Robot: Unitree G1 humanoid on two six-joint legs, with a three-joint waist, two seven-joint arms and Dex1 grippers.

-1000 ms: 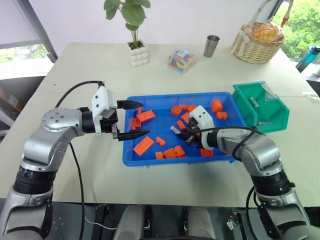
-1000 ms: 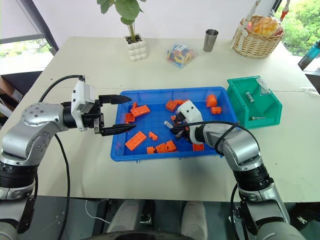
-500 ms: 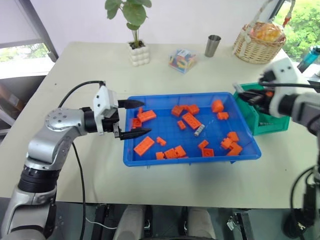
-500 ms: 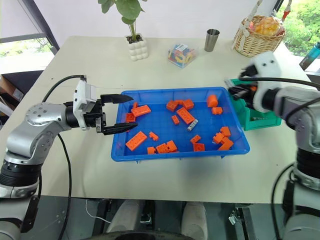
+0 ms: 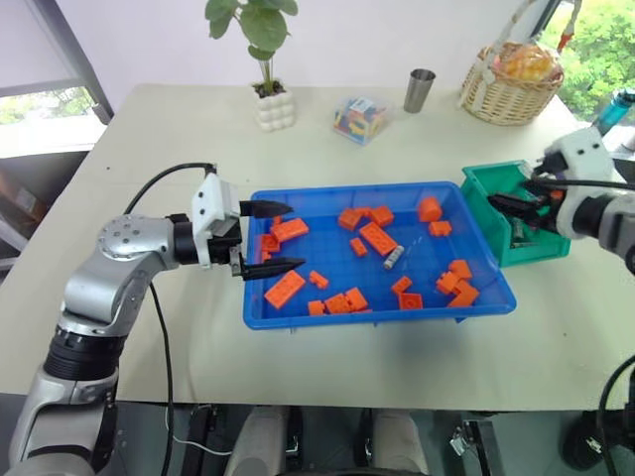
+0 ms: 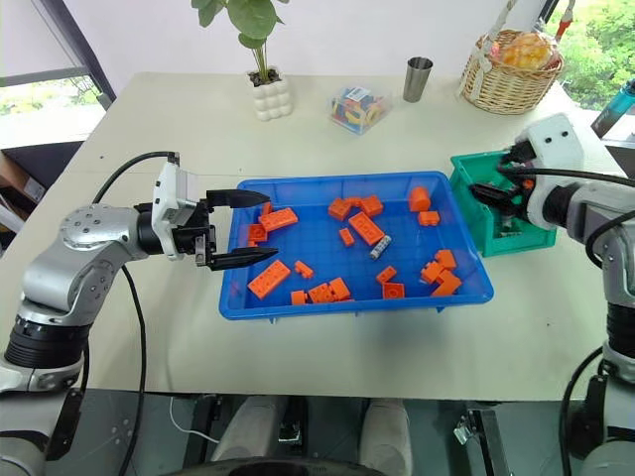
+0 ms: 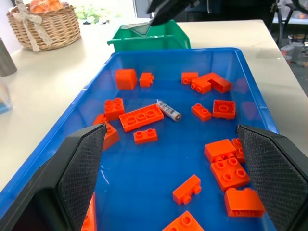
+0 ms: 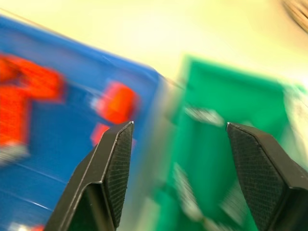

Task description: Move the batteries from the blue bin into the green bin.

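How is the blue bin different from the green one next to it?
The blue bin is a wide, shallow tray, strewn with orange bricks and one battery; the green bin is much smaller and deeper. The right hand hovers open over the green one. Both are plastic and sit on the table.

The green bin (image 6: pixel 506 213) stands just right of the blue bin (image 6: pixel 298 307), which holds a battery (image 6: pixel 379 247).

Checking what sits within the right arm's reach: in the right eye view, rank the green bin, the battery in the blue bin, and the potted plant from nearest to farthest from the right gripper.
1. Green bin, directly under the right gripper.
2. Battery, mid blue bin, toward the robot's right.
3. Potted plant, far back-left on the table.
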